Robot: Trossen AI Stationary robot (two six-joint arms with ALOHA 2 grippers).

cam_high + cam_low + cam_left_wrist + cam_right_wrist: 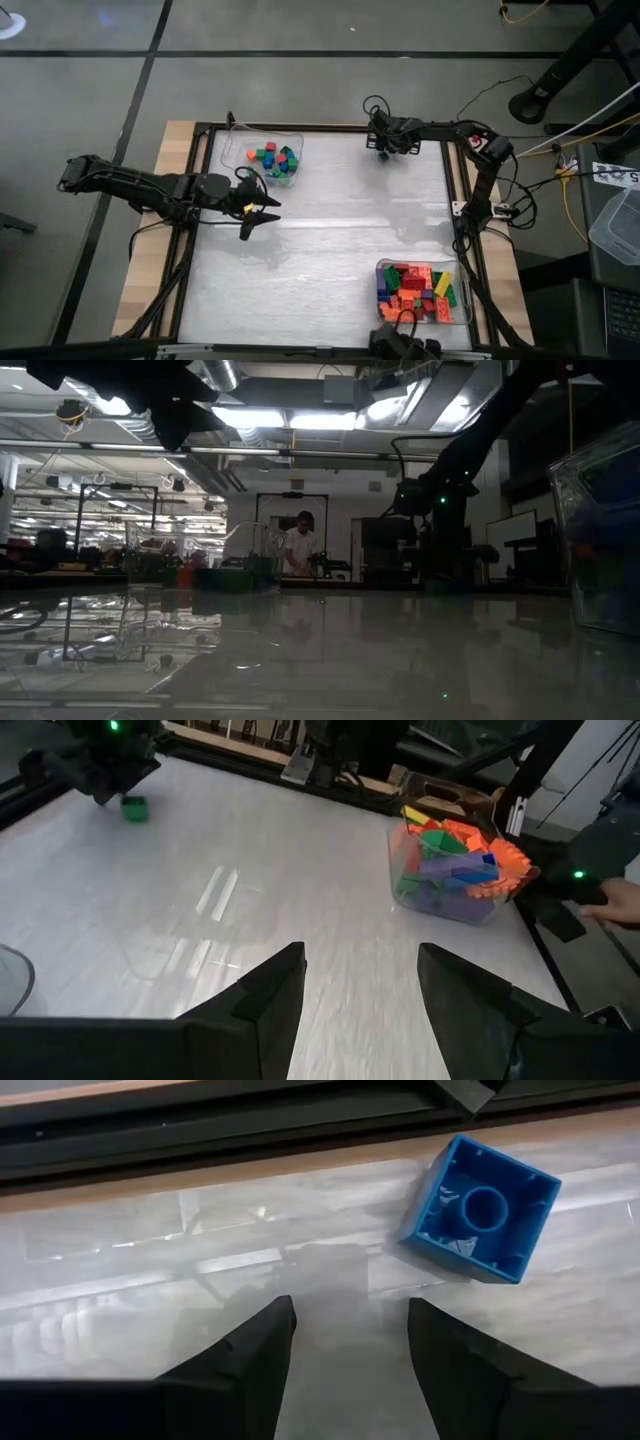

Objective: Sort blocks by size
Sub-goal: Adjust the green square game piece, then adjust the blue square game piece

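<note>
Left hand (262,213) hovers over the table (320,250), just in front of the clear tray (263,157) at the far left corner, and its fingers (265,1000) stand apart with nothing between them. In that tray sit short blocks (274,159) in green, blue, red and orange.

Over at the far edge, the right hand (383,148) points down at the table close to the frame rail. Its wrist view shows its two dark fingers (250,1355) spread, empty, with bare table between them. Just beside them lies a blue block (482,1208), a short square one, flipped so its hollow underside faces up, tilted a little against the rail's line and not touched by either finger. From the left wrist the same spot shows a small block (135,809) on the table under the right hand, looking green there, so I cannot tell its true colour for certain.

Near the right front corner stands the second clear tray (466,300), heaped with the longer blocks (418,290): red, orange, green, yellow, blue, purple.

In the low view a person (298,548) stands in the room beyond the table.
</note>
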